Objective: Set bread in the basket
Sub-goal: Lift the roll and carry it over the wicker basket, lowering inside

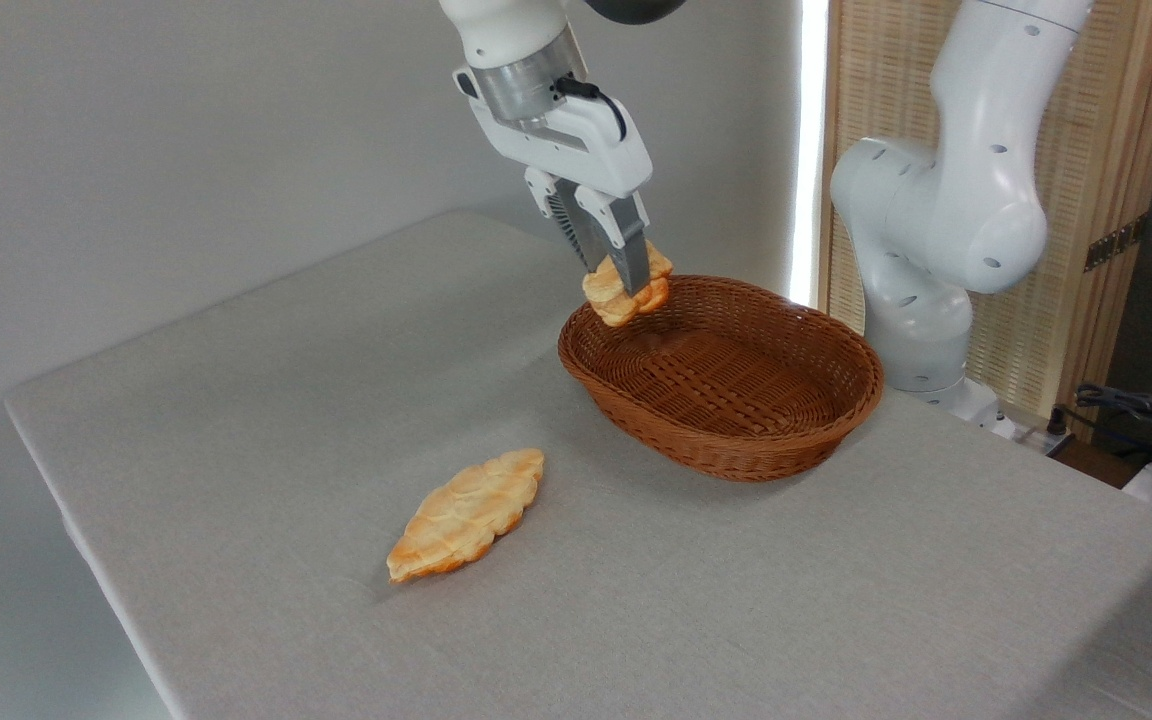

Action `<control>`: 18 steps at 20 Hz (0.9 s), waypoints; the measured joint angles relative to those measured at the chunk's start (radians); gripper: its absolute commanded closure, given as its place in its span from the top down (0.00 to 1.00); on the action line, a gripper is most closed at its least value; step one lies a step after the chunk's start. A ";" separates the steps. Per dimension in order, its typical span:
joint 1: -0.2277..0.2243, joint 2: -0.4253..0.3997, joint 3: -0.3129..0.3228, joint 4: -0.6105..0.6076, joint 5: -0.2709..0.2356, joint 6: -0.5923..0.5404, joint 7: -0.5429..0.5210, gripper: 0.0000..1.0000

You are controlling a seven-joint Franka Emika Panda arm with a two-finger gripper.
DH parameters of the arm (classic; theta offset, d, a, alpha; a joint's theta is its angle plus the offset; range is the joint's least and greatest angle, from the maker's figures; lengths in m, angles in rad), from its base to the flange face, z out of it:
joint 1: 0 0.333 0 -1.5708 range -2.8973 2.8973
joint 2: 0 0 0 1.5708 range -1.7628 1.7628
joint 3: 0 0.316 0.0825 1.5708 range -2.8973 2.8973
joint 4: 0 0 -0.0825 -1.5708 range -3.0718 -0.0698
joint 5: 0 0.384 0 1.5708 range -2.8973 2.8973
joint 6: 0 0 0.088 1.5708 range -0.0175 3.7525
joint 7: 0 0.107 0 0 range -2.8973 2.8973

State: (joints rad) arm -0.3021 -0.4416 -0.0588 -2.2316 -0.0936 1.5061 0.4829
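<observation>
Camera view: single fixed view, table seen from the front corner.
Gripper: the white two-finger gripper [626, 285] hangs from the arm, grey fingers [633, 262] pointing down and closed tight onto a small load.
Bread: the small, lumpy golden-tan bun [608, 295] sits pinched between the fingertips, lifted clear of the table, bulging out either side of them.
Basket: the oval reddish-brown woven wicker basket [736, 455] lies directly below and to the right of the fingers; its far-left rim is just under the bun; inside looks empty.
Other item: a long, flat leaf-shaped golden pastry [466, 513] rests on the grey cloth-covered table [236, 400], well apart, down-left of the fingers.
Done: pickup and lift, by the look of it.
Left: carry slightly further over the basket's middle, lower, let go.
Risk: release here may clip the rim.
</observation>
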 measured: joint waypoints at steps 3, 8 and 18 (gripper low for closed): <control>-0.011 -0.001 -0.003 -0.039 -0.010 -0.001 0.000 1.00; -0.031 0.027 -0.004 -0.069 -0.028 0.011 0.000 1.00; -0.049 0.072 -0.005 -0.065 -0.028 0.065 0.000 1.00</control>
State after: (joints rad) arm -0.3510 -0.3700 -0.0639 -2.2966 -0.1214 1.5713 0.4828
